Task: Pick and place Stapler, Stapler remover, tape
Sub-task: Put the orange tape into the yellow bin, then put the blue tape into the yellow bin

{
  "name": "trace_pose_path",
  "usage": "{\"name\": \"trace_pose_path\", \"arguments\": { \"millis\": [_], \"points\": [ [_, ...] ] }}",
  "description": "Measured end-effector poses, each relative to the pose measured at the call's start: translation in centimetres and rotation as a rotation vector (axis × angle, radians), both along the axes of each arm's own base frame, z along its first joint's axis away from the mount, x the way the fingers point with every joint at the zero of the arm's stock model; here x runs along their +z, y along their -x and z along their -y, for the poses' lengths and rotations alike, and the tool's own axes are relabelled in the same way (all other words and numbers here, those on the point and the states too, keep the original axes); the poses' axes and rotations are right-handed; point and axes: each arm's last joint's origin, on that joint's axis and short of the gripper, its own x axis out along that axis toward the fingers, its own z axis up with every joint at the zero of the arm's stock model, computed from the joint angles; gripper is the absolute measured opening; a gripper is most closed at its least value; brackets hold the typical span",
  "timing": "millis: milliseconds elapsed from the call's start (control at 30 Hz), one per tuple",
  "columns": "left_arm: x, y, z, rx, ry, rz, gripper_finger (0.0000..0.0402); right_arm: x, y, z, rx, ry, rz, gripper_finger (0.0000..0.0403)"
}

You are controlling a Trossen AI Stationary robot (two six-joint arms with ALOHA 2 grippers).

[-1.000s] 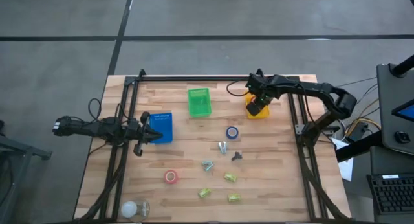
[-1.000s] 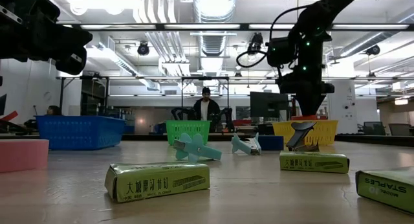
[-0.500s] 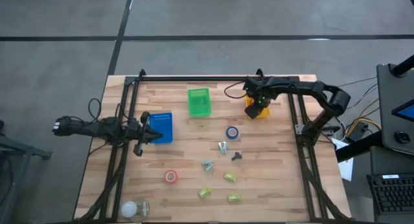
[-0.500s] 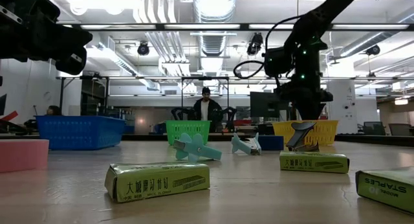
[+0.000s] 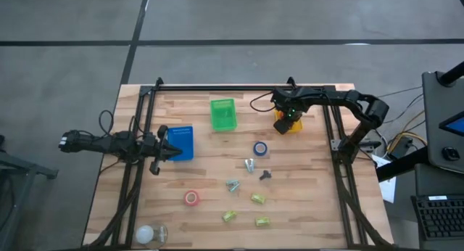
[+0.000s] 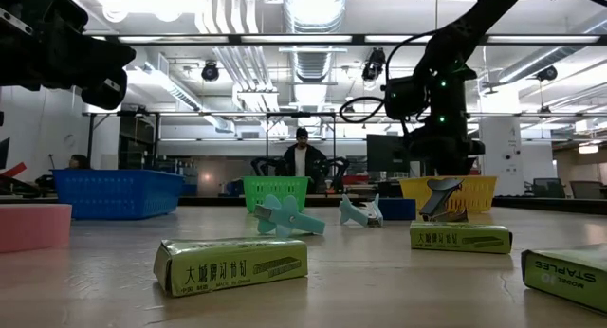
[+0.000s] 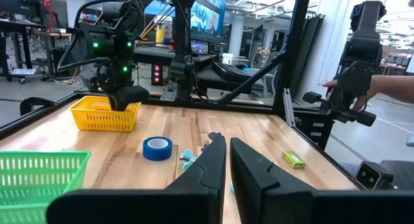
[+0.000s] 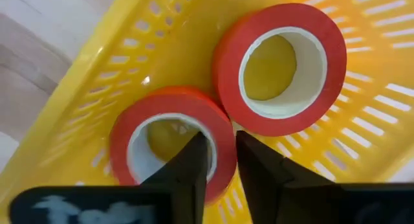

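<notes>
My right gripper (image 5: 288, 117) hangs over the yellow basket (image 5: 296, 125) near the table's far right, opening to release a red tape roll (image 8: 169, 141). A second red roll (image 8: 279, 68) lies flat on the basket floor beside it. The blue roll (image 5: 260, 148) lies flat at mid-table, and another red roll (image 5: 191, 198) lies nearer the front. Teal staple removers (image 5: 249, 164) (image 5: 232, 184) and a dark one (image 5: 264, 175) rest on the wood. My left gripper (image 5: 175, 151) waits shut by the blue basket (image 5: 181, 141). My right gripper is letting go of the red tape roll's ring wall (image 8: 223, 134), one finger inside the hole and one outside. The fingers come from above, pointing down into the yellow basket. The roll sits flat, low in the basket; whether it rests on the floor I cannot tell.
A green basket (image 5: 223, 113) stands at the far middle. Yellow-green staple boxes (image 5: 257, 199) (image 5: 230, 216) (image 5: 262, 222) lie near the front, and a pale round thing (image 5: 148, 233) sits at the front left corner. A person's hand (image 7: 381, 87) shows beyond the table's right side.
My right gripper has come down toward the yellow basket and shifted a little toward the table's left, its arm folding lower. The left arm has kept still.
</notes>
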Motion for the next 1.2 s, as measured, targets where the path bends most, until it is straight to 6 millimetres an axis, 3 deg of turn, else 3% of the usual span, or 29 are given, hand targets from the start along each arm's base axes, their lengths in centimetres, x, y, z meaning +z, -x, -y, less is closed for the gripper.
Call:
{"name": "trace_pose_path", "arguments": {
  "millis": [300,567,800,1000,1200],
  "points": [
    [0.0,0.0,0.0,0.0,0.0,0.0,0.0026,0.6,0.1,0.0,-0.005,0.018,-0.001,0.0179],
    [0.0,0.0,0.0,0.0,0.0,0.0,0.0026,4.3,0.1,-0.5,-0.026,0.067,0.137,0.0198],
    [0.0,0.0,0.0,0.0,0.0,0.0,0.0026,6.3,-2.2,-3.9,0.102,0.064,0.247,0.0191],
    [0.0,0.0,0.0,0.0,0.0,0.0,0.0026,5.7,-5.3,-7.6,0.259,0.06,0.333,0.0189],
    [0.0,0.0,0.0,0.0,0.0,-0.001,0.0026,4.6,-7.2,-9.6,0.341,0.063,0.366,0.0189]
  ]
}}
